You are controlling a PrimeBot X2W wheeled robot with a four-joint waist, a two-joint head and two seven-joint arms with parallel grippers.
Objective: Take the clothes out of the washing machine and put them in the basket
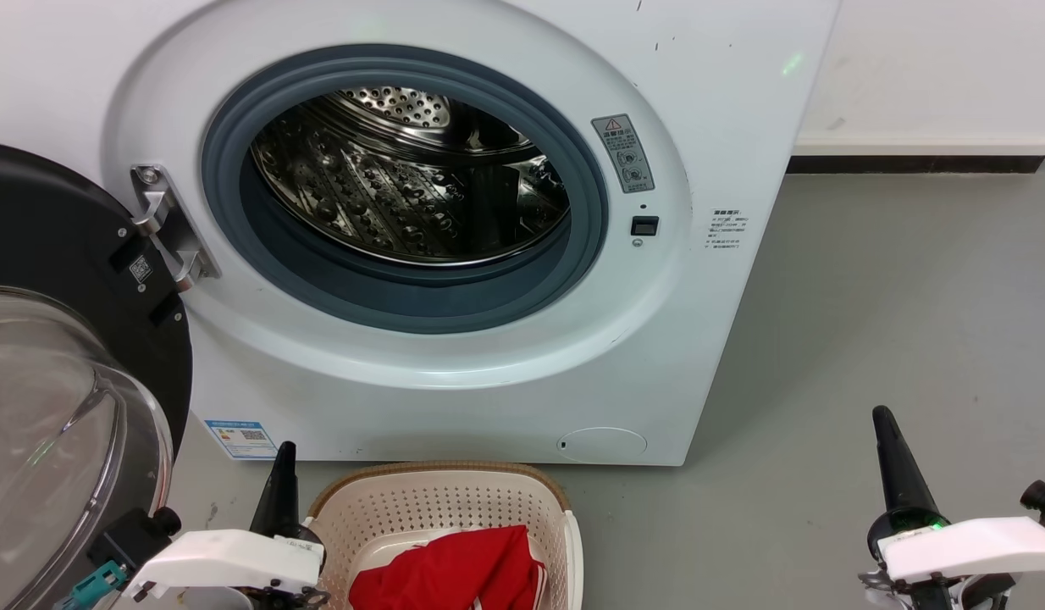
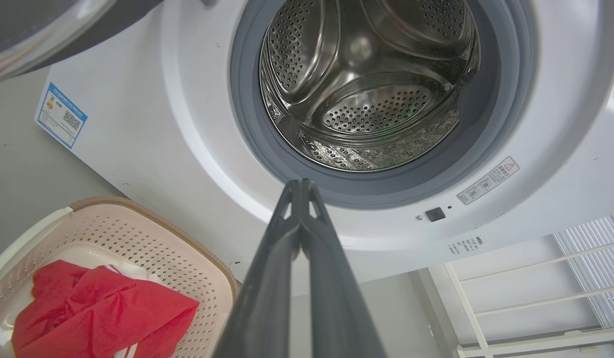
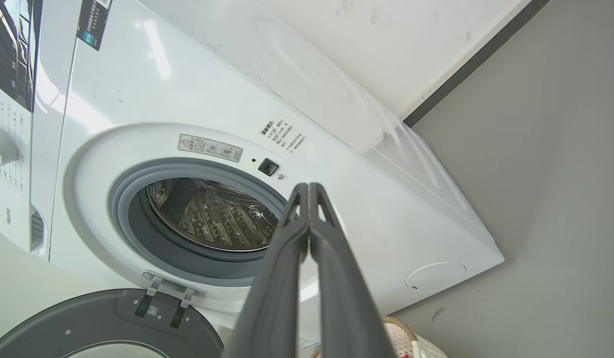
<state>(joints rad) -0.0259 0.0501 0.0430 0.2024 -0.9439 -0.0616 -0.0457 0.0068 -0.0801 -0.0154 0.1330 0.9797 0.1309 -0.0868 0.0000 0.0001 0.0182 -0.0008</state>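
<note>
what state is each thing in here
washing machine door, wide open
washing machine drum, no clothes visible inside
basket, on the floor, partly filled
clothes, crumpled inside it
left gripper, shut, holding nothing
right gripper, shut, holding nothing

The basket (image 1: 442,500) is set on the floor (image 1: 870,339) before the washing machine (image 1: 455,390), which is placed at its twelve o'clock, and the clothes (image 1: 455,572) are piled inside it. The door (image 1: 65,254) is swung out at the machine's nine o'clock. The left hand (image 1: 284,462) is held just beside the basket at nine o'clock, the right hand (image 1: 888,440) well apart at three o'clock.
</note>
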